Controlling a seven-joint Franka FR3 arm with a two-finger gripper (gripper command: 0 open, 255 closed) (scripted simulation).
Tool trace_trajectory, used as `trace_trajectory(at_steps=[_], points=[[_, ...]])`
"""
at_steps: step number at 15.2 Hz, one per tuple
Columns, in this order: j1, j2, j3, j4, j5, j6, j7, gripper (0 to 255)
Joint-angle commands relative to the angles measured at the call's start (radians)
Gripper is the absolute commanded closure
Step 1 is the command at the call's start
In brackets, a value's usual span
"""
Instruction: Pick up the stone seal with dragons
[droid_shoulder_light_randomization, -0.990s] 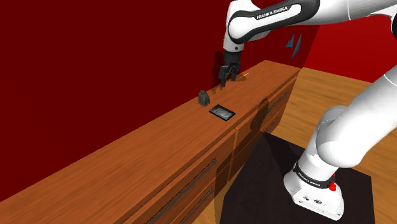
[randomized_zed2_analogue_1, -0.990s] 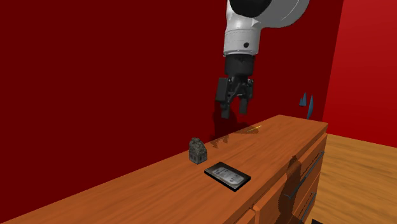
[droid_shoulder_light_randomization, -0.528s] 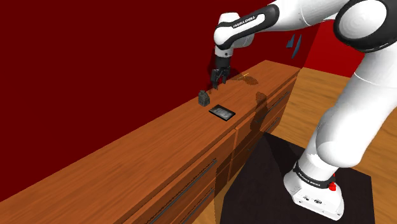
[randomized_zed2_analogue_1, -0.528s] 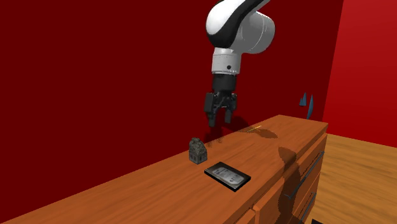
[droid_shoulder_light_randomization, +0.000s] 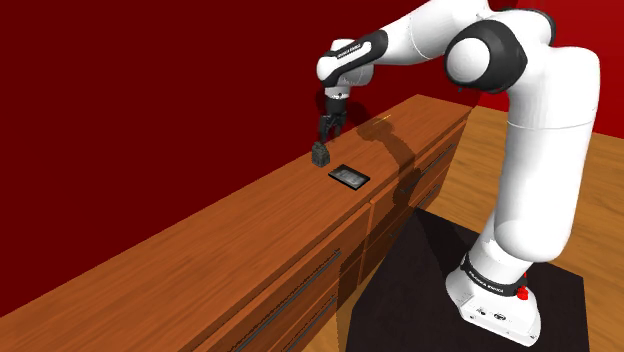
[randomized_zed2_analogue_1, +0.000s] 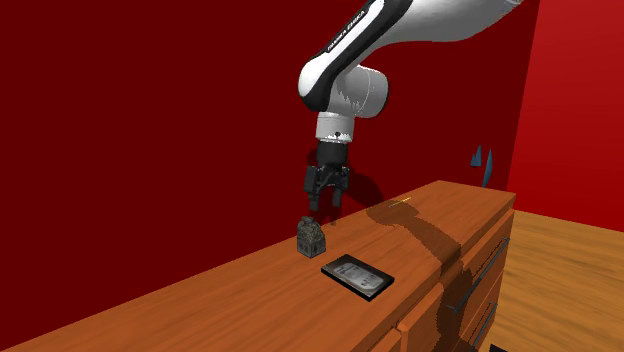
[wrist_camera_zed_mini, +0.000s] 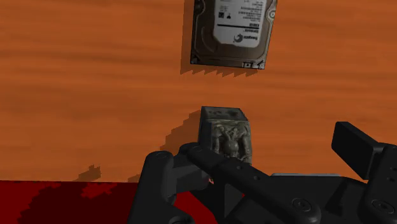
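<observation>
Leftward across the shoulder view and lower is where your arm (droid_shoulder_light_randomization: 420, 35) has travelled in the past second; the jaws, which hung above the counter's (droid_shoulder_light_randomization: 200, 250) far stretch, now hover just over the stone seal (randomized_zed2_analogue_1: 311, 236), spread wide and touching nothing; the seal itself has not shifted, and neither has the hard drive (randomized_zed2_analogue_1: 357, 275) lying flat near it. You will find the seal standing upright on the counter close to the red back wall, with the drive towards the counter's front edge; in the wrist view it sits between the two black fingers, nearer one than the other, so you would likely want to centre before descending. Judge it as a small, dense block; rigid, with no give under pressure, and probably heavy for its size; its carved faces are rough and uneven, so a light pinch could let it slide. The carved upper part looks uneven and may chip if knocked; take it instead across two opposite flat sides, low on the body, with the jaws square to those faces; close firmly, since stone will not crush.
</observation>
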Motion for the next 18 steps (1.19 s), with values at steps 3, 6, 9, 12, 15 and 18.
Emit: trace_trajectory(at_steps=[3, 6, 9, 12, 15, 18], points=[[-0.044, 0.183, 0.021, 0.190, 0.068, -0.030, -0.050, 0], [-0.064, 0.255, 0.033, 0.264, 0.088, -0.038, -0.065, 0], [-0.065, 0.272, 0.037, 0.249, 0.095, -0.008, -0.073, 0], [-0.066, 0.290, 0.040, 0.236, 0.102, 0.022, -0.082, 0], [-0.068, 0.293, 0.041, 0.235, 0.103, 0.025, -0.084, 255], [-0.067, 0.292, 0.041, 0.233, 0.103, 0.026, -0.084, 255]])
